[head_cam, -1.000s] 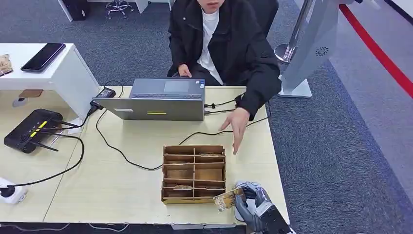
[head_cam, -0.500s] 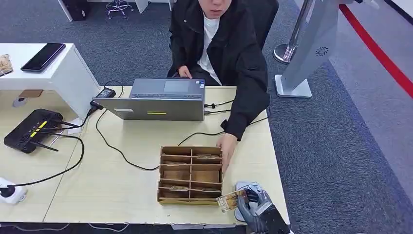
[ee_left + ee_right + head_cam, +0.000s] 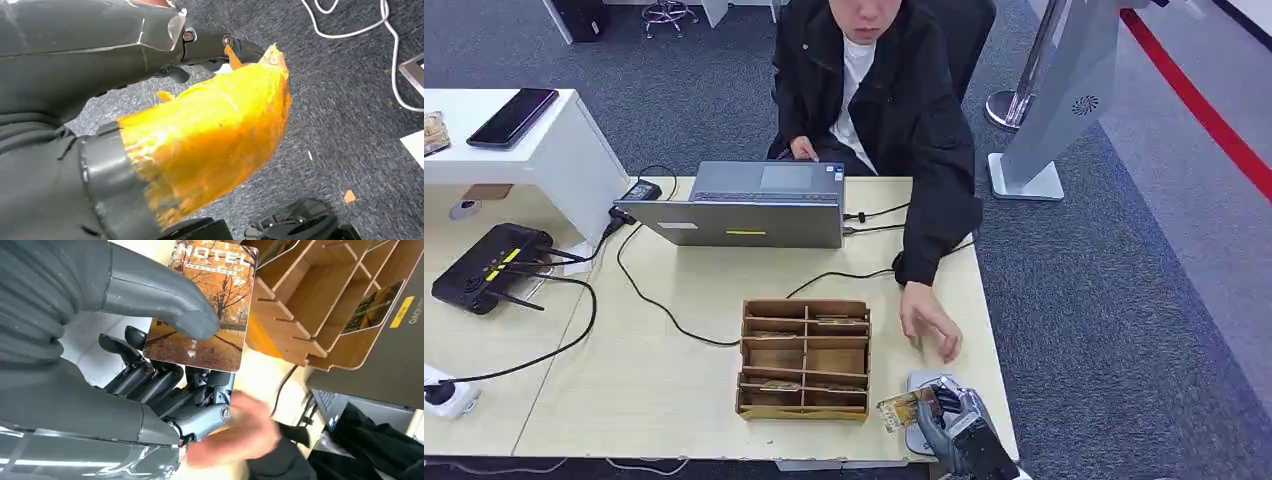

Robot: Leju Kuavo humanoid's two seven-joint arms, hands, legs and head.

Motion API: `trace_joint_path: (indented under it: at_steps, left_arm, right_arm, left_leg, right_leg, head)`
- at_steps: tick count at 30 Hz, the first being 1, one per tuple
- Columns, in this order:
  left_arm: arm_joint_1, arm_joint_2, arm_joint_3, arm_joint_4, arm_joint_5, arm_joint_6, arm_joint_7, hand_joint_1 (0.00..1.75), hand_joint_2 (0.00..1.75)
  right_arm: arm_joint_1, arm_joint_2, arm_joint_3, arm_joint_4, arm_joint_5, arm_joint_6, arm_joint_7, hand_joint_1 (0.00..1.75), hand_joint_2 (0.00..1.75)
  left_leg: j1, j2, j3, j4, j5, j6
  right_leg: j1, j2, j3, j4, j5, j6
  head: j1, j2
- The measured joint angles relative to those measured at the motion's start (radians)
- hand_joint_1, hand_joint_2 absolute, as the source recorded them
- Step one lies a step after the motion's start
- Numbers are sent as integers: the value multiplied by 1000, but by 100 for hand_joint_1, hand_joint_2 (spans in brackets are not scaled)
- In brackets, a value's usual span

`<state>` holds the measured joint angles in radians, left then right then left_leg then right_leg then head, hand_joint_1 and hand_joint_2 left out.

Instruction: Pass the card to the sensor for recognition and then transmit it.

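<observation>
Right hand point(image 3: 952, 425): closed on the card point(image 3: 906, 408), thumb point(image 3: 165, 300) pressed on its face, fingers point(image 3: 150, 375) behind.
Card position: held above the grey sensor pad point(image 3: 921, 384), beside the wooden organiser point(image 3: 804, 358) on the bench point(image 3: 674, 370).
Person's hand point(image 3: 931, 322): moving above the bench near the pad.
Left hand point(image 3: 200, 145): wrapped in orange; holding nothing.

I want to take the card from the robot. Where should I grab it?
Pinch the card by its free end, the one that points toward the wooden box, coming from the box side. The right hand grips the other end.
</observation>
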<state>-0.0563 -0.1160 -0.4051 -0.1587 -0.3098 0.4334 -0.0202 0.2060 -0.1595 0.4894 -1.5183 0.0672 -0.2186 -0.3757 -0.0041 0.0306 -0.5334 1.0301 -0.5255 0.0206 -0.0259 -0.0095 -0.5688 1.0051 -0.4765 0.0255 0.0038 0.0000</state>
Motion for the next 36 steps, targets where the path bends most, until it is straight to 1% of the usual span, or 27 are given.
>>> trace_joint_path:
  at_steps: [12,16,22,26,30,36]
  left_arm:
    - [0,0,1,0,-4,0,0,0,0]
    - [0,0,2,0,-5,0,0,0,0]
    - [1,0,7,0,-5,0,0,0,0]
    - [1,0,8,0,-5,1,1,0,0]
    - [1,0,8,0,-5,3,1,0,0]
    - [2,0,8,0,-7,5,1,0,0]
  right_arm:
    - [-1,-16,-1,-3,64,-9,43,175,175]
    - [-1,-21,-1,-3,93,-26,72,175,175]
    - [-2,-28,-1,-1,166,-75,138,175,175]
    - [-4,-30,-1,6,209,-94,172,175,175]
    - [-9,-31,-1,8,244,-105,198,175,175]
    - [-17,-34,-1,13,264,-106,219,175,175]
  left_leg:
    - [0,0,0,0,0,0]
    - [0,0,0,0,0,0]
    - [0,0,0,0,0,0]
    - [0,0,0,0,0,0]
    - [0,0,0,0,0,0]
    - [0,0,0,0,0,0]
  right_leg:
    - [0,0,0,0,0,0]
    - [0,0,0,0,0,0]
    - [0,0,0,0,0,0]
    - [0,0,0,0,0,0]
    - [0,0,0,0,0,0]
    - [0,0,0,0,0,0]
  head:
    - [0,0]
    - [0,0]
    - [0,0]
    - [0,0]
    - [0,0]
    - [0,0]
